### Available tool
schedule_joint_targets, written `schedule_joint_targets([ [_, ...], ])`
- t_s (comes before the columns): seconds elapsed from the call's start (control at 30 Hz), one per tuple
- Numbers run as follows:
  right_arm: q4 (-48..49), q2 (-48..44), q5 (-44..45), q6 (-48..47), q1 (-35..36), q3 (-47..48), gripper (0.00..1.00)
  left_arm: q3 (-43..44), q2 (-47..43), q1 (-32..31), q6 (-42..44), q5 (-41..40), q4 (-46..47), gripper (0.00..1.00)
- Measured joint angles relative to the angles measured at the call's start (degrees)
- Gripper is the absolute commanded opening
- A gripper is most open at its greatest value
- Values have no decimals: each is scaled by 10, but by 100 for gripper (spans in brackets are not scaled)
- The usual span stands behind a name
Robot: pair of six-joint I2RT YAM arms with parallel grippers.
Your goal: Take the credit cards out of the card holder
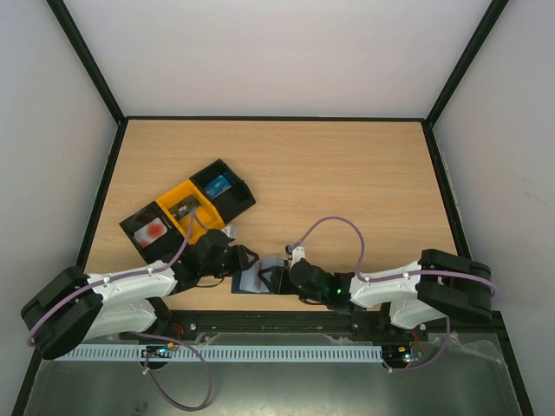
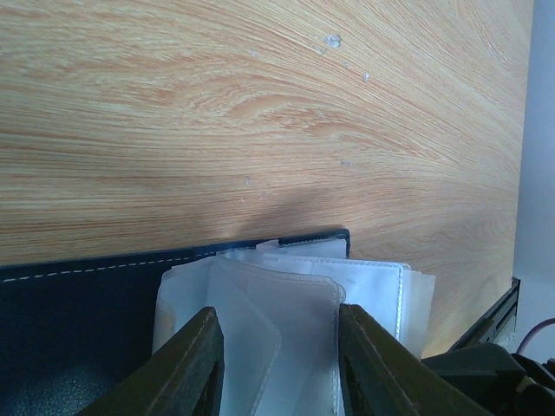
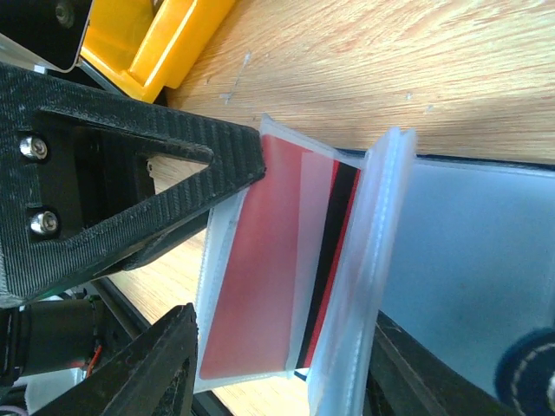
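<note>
The card holder (image 1: 251, 282) lies open at the table's near edge between both grippers. In the left wrist view its black stitched cover (image 2: 78, 303) and clear plastic sleeves (image 2: 286, 295) show; my left gripper (image 2: 277, 364) stands open with the sleeves between its fingers. In the right wrist view a red card (image 3: 260, 260) with a black stripe sits in an upright clear sleeve beside the grey-blue inner panel (image 3: 468, 260). My right gripper (image 3: 277, 381) is open, its jaws wide on either side of that sleeve. A left finger tip touches the sleeve's top corner.
Three joined trays stand at the left. A black one (image 1: 143, 227) holds a white card with a red mark, a yellow one (image 1: 192, 217) a dark patterned card, and a black one (image 1: 227, 192) a blue card. The black frame rail runs along the near edge.
</note>
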Motion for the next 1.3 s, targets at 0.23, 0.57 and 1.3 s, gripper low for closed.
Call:
schedule_joint_targets([
  [0.23, -59, -54, 24, 0, 0, 0, 49, 0, -24, 0, 2, -11, -30, 38],
  [0.57, -97, -126, 48, 0, 0, 0, 38, 21, -97, 0, 15, -58, -132, 39],
  [1.3, 4, 61, -28, 9, 0, 31, 24, -21, -84, 0, -2, -30, -102, 12],
])
